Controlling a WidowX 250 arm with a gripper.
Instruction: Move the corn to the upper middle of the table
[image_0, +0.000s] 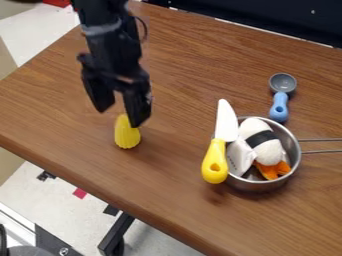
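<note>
A brown wooden table (175, 80) bears a metal pot (256, 186); inside it sits a white, black-banded toy with an orange end (262, 142). A yellow-handled knife (215, 162) lies along the pot's left rim, and a blue-handled spoon (279, 102) just beyond its far rim. The corn (126, 136) is plain yellow, ridged, rounded, left of the pot and well apart from it, right below the pincer (119, 117), whose fingers are spread.
</note>
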